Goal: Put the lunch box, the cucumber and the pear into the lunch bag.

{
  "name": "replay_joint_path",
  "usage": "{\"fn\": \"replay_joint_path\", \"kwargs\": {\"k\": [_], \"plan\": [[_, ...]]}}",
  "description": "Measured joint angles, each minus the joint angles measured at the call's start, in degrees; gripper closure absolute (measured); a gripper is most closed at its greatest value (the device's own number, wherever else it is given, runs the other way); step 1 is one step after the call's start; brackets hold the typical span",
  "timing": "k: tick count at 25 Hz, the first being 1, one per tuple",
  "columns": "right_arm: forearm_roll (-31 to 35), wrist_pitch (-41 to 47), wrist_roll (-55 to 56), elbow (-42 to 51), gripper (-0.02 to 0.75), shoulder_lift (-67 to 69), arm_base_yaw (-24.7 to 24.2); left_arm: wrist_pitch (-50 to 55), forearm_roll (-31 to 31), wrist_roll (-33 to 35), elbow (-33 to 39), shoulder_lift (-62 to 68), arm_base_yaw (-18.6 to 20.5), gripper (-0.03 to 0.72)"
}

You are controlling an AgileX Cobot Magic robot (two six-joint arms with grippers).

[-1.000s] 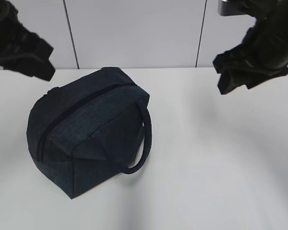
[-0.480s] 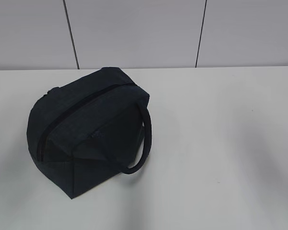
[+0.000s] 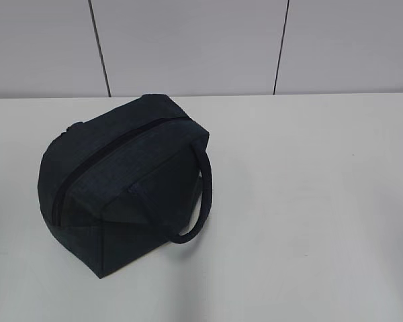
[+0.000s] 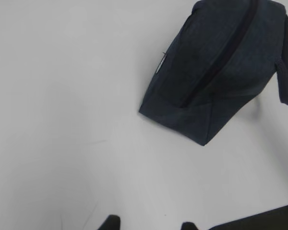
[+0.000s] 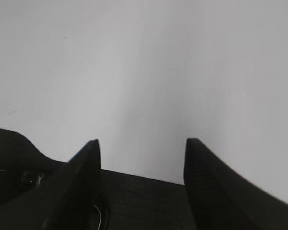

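Navy lunch bag [image 3: 121, 188] alone on the white counter [image 3: 309, 201], left of centre in the exterior view, zipper [image 3: 104, 157] run shut along the top ridge, one rope-like handle [image 3: 198, 194] drooping down the near side. No lunch box, cucumber or pear visible in any view; presumably zipped inside, though not confirmable from outside. Neither arm present in the exterior view. Left tool [image 4: 149, 225] only two dark fingertips at the bottom edge of its wrist view, parted a modest way, nothing between them, well apart from the bag [image 4: 221, 67]. Right tool [image 5: 141, 182] open wider, fingers [image 5: 81, 177] clear on both sides, holding nothing, only bare counter ahead. Risks from here, as a judgement: soft fabric body, bulging and rounded at one end, liable to slump or roll if nudged by a passing arm; loose handle loop easy to snag on a fingertip and drag the whole bag; smooth counter giving little grip, so any pull likely to slide it; contents apt to shift inside if tipped. Fabric matte, finely woven, dark denim-like, with folded seams forming a triangular end panel; handle thick and round in section; counter plain, glossless, featureless; panelled grey wall [image 3: 188, 47] behind.
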Motion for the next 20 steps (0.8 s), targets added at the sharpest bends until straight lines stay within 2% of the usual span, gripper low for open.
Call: {"fn": "replay_joint_path", "kwargs": {"k": [5, 15, 20], "plan": [[-0.8, 0.3, 0.0, 1.4, 0.307, -8.2, 0.0, -0.5, 3.0, -4.2, 2.5, -7.9, 0.0, 0.449], [-1.1, 0.4, 0.0, 1.4, 0.309, -22.1, 0.0, -1.1, 5.3, -4.5, 2.8, -15.9, 0.0, 0.449], [-0.5, 0.6, -0.4, 1.4, 0.309, -23.2, 0.0, -1.1, 5.6, -4.5, 2.8, -16.9, 0.0, 0.449]]}}
